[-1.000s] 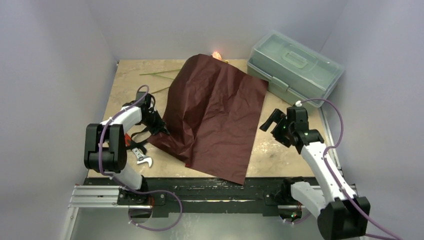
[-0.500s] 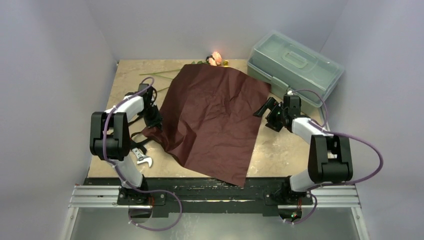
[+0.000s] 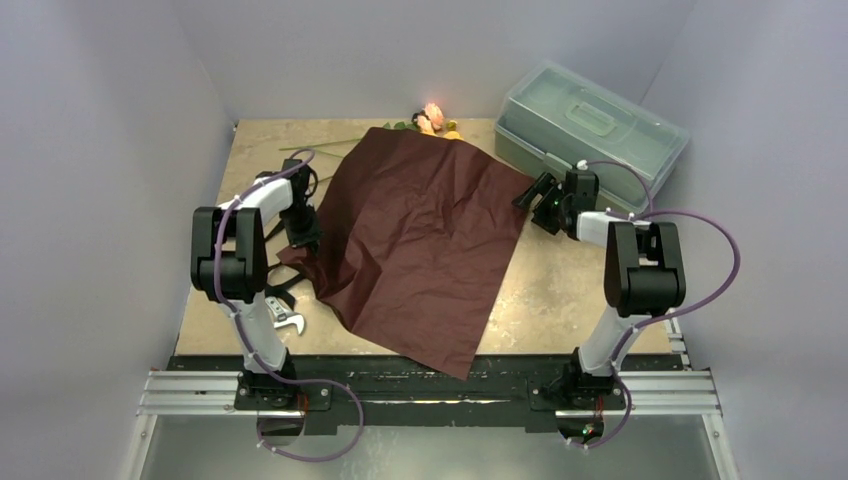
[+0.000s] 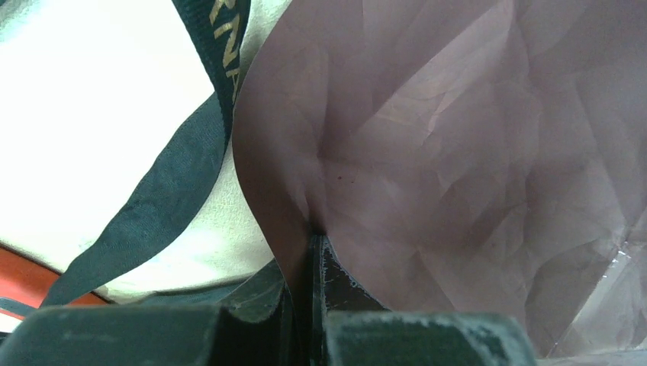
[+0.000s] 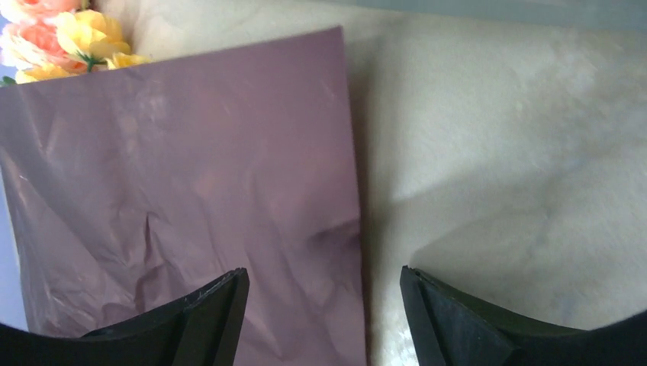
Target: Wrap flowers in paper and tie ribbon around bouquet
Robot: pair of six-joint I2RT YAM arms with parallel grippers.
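Note:
The dark red paper (image 3: 420, 240) lies crinkled across the middle of the table. My left gripper (image 3: 302, 236) is shut on the paper's left edge, and its wrist view shows that edge (image 4: 427, 152) pinched between the jaws (image 4: 314, 242). The black ribbon (image 4: 175, 198) (image 3: 282, 290) trails on the table just left of it, also visible under the left arm. The flowers' yellow and pink blooms (image 3: 432, 118) poke out past the paper's far edge, with thin stems (image 3: 320, 148) to the left. My right gripper (image 3: 535, 195) hangs open over the paper's right edge (image 5: 336, 191), one finger (image 5: 206, 313) above paper, the other (image 5: 458, 320) above bare table.
A pale green plastic toolbox (image 3: 585, 125) stands at the back right, close behind the right gripper. A wrench (image 3: 286, 318) and an orange-handled tool (image 3: 260, 282) lie near the left arm's base. Grey walls enclose the table on three sides.
The left gripper carried the paper's left edge toward the back, uncovering the blooms. The right arm swung in from the near right to the paper's right edge, its jaws narrowing a little.

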